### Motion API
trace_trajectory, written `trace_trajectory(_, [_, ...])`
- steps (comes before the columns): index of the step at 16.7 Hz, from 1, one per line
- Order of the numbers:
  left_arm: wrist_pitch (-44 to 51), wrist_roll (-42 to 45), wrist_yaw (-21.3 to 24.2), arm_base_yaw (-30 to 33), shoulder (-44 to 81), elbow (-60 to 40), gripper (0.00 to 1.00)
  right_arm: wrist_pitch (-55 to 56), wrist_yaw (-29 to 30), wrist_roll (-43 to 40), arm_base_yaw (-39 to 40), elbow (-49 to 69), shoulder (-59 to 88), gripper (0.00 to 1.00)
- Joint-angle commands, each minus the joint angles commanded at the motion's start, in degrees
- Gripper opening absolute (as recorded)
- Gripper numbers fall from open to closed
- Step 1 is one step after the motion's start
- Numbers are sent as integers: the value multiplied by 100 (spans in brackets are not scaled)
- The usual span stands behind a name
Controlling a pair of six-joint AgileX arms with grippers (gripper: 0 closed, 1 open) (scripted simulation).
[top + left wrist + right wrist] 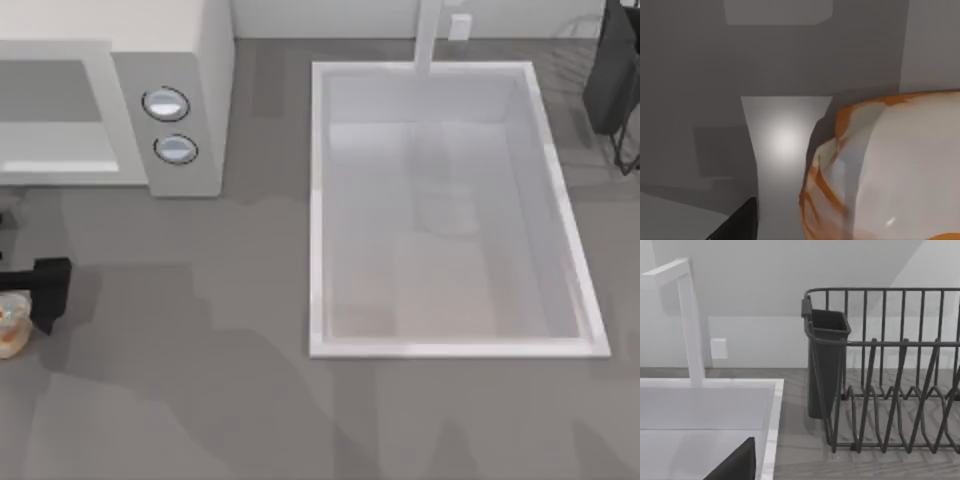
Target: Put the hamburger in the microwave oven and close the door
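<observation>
Hamburger [12, 325] outside microwave oven [175, 90]

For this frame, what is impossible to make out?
- Left claw: at the top view's left edge; its grip on the hamburger is unclear, cut by the frame.
- Hamburger in the left wrist view: too close, cut off, blocking what lies beyond.
- Microwave oven: its cavity and door run off the left edge.
- Dish rack: cut off on one side.
</observation>
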State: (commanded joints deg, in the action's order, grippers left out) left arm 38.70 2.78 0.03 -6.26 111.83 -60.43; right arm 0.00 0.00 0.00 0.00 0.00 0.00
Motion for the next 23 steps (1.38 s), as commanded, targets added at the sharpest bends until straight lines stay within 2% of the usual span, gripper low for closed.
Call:
trace_trajectory(4, [0,0,0,0,0,0,2,0,0,0,0,0,0,100])
trace_trajectory(5, [0,0,0,0,0,0,0,0,0,0,0,0,0,100])
trace_trajectory(12, [0,0,0,0,0,0,0,0,0,0,0,0,0,100])
trace_trajectory(13, [418,13,1,7,-435,10,0,0,0,0,0,0,0,100])
trace_trajectory(17, [809,6,0,-13,-591,-202,0,0,0,0,0,0,0,100])
trace_trajectory(23, [2268,-10,-1,16,-1047,-1107,0,0,0,0,0,0,0,100])
